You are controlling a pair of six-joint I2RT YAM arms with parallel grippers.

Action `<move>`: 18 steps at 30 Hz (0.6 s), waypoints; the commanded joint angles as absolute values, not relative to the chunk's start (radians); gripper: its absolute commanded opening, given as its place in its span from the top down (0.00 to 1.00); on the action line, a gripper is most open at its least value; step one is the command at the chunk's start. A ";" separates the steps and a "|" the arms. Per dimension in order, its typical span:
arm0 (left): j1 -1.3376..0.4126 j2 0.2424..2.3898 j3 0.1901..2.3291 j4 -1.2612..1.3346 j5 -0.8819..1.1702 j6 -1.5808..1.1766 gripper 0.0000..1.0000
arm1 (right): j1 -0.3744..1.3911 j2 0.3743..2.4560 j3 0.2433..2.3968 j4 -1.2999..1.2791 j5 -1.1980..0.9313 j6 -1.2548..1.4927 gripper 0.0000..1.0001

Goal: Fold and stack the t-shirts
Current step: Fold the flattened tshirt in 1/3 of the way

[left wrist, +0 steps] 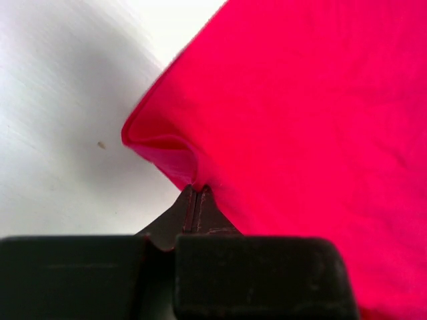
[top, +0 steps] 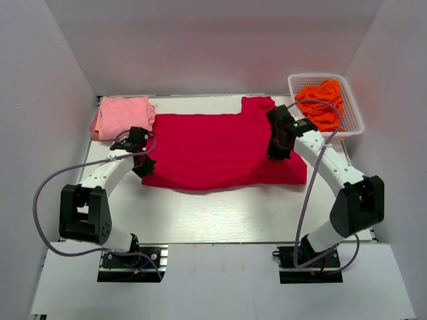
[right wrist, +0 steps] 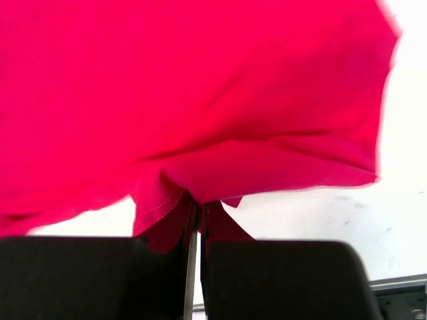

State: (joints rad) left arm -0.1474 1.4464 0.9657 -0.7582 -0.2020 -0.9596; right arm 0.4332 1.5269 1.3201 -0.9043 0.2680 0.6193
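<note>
We count one crimson t-shirt point(top: 220, 150), one pink t-shirt point(top: 121, 117), one white basket point(top: 352, 110) holding orange t-shirts point(top: 320, 103) of unresolvable number, and two arms: left arm point(top: 100, 177), right arm point(top: 333, 167).

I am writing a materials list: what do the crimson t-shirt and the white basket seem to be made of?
The crimson t-shirt looks like soft knit cloth, perhaps cotton, with a matte finish; it drapes in folds and shows a stitched hem in the right wrist view. The white basket is probably moulded plastic, smooth; its thin walls seem to be an open grid.
</note>
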 commanded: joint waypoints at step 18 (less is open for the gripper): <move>-0.078 1.687 1.230 -0.706 -0.225 -0.937 1.00 | 0.301 1.815 1.670 -0.810 0.230 0.356 1.00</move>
State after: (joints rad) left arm -0.0925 1.6878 1.1835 -0.7483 -0.2207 -0.9432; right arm 0.3103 1.8084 1.6234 -0.8841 0.2508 0.4034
